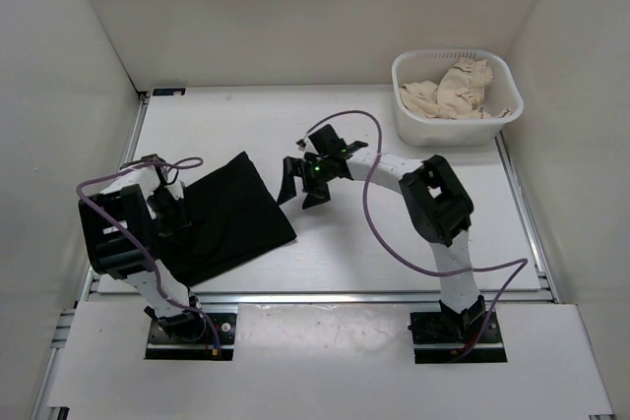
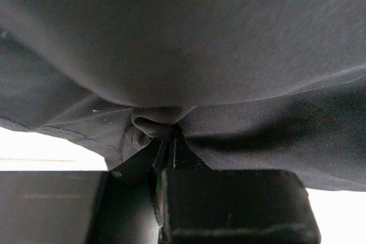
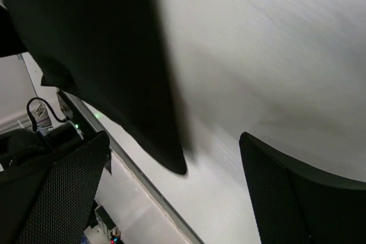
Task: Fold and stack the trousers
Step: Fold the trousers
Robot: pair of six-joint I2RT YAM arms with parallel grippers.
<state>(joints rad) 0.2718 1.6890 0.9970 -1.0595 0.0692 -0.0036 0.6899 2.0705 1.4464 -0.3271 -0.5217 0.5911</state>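
The black trousers (image 1: 228, 218) lie folded into a rough square on the left half of the table. My left gripper (image 1: 169, 215) is at their left edge, shut on a pinch of the black fabric (image 2: 157, 124), which fills the left wrist view. My right gripper (image 1: 300, 184) is open and empty, just off the trousers' right side above bare table. In the right wrist view the trousers' corner (image 3: 143, 112) lies between its spread fingers (image 3: 286, 198).
A white basket (image 1: 455, 97) holding beige cloth (image 1: 453, 90) stands at the back right. White walls enclose the table on three sides. A metal rail (image 1: 325, 294) runs along the table's near edge.
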